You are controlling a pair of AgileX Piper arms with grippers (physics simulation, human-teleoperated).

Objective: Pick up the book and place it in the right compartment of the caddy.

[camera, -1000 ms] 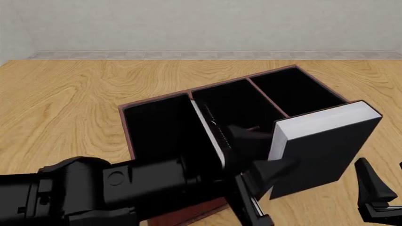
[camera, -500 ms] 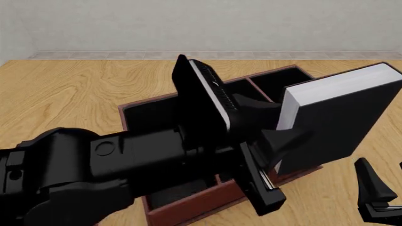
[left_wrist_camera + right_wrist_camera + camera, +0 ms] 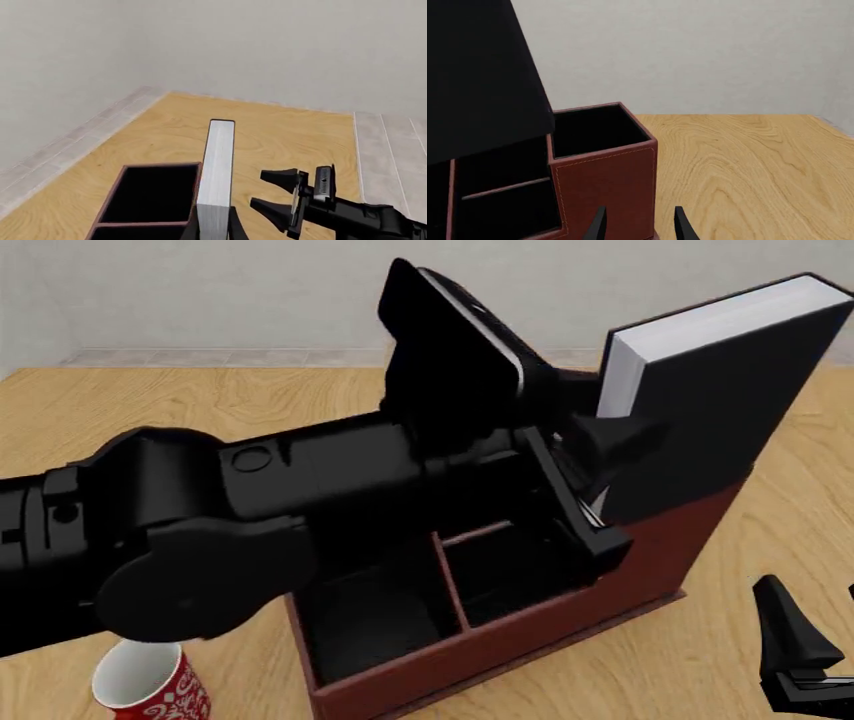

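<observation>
My left gripper [image 3: 603, 445] is shut on the black book [image 3: 707, 410], holding it upright with its white page edges toward the camera, high above the caddy's [image 3: 534, 638] right end. The tall wall of the right compartment [image 3: 674, 540] shows below the book; its opening is hidden there. In the left wrist view the book [image 3: 218, 170] stands between the fingers [image 3: 235, 227], beside an open black section [image 3: 153, 192]. In the right wrist view the book's cover [image 3: 480, 75] hangs just above the right compartment [image 3: 597, 127]. My right gripper [image 3: 801, 650] is open and empty, low at the right.
A red-and-white mug [image 3: 147, 685] stands on the table left of the caddy's front. The caddy's middle section with a crossbar [image 3: 487, 560] lies under my left arm. My right gripper also shows in the left wrist view [image 3: 280, 200]. Wooden table extends to the right [image 3: 747, 170].
My left arm has raised the book from beside the caddy's right end to well above it. The mug has come into view. The right gripper has not moved.
</observation>
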